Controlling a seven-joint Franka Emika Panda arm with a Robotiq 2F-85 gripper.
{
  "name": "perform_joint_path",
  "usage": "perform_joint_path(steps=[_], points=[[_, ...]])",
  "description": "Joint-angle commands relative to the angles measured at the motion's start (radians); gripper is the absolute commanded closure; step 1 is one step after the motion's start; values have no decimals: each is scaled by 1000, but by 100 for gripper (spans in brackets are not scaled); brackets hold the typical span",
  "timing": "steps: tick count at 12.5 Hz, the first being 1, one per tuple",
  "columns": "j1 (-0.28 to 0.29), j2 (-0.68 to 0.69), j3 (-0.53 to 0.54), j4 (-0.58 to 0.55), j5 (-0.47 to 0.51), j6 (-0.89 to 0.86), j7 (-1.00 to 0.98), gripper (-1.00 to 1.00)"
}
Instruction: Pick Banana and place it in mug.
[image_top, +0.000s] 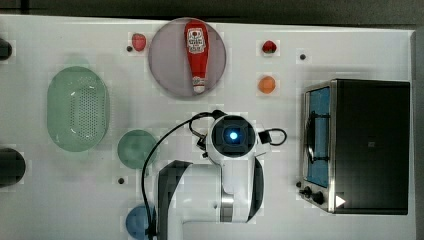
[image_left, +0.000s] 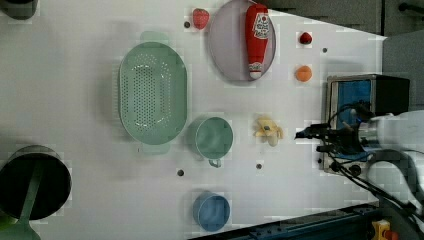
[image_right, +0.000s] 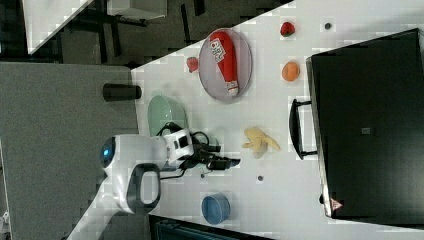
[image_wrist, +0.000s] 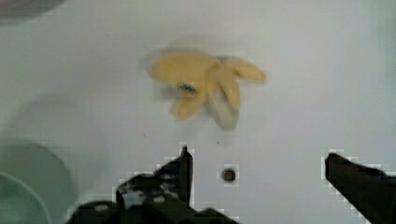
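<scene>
A peeled yellow banana (image_left: 268, 130) lies on the white table between the green mug (image_left: 214, 137) and the toaster oven. In the right view the banana (image_right: 259, 140) rests close to the oven's handle. My gripper (image_wrist: 259, 158) is open above the table, with nothing between its fingers. In the wrist view the banana (image_wrist: 205, 86) lies a short way beyond the fingertips. The mug's rim (image_wrist: 23, 196) shows at the edge of the wrist view. In the left view the gripper (image_left: 305, 134) hangs to the banana's right. The mug (image_top: 136, 148) stands upright beside the arm in the top view.
A ketchup bottle (image_left: 257, 37) lies on a grey plate (image_left: 225, 45). A green colander (image_left: 152, 97) sits next to the mug. The toaster oven (image_top: 365, 145), a blue cup (image_left: 212, 211), an orange (image_left: 303, 73), two strawberries and a black pot (image_left: 32, 182) stand around.
</scene>
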Motion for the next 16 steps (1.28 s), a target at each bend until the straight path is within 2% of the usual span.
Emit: perform_joint_path(steps=[1, 4, 6, 10, 11, 16], points=[[-17, 60, 6, 19, 26, 108, -292, -100], [-17, 213, 7, 20, 26, 214, -425, -100], [-17, 298, 8, 20, 26, 288, -428, -100], [-16, 396, 12, 22, 27, 442, -428, -100], [-16, 403, 16, 22, 27, 443, -428, -93], [-17, 393, 16, 26, 27, 449, -428, 43]])
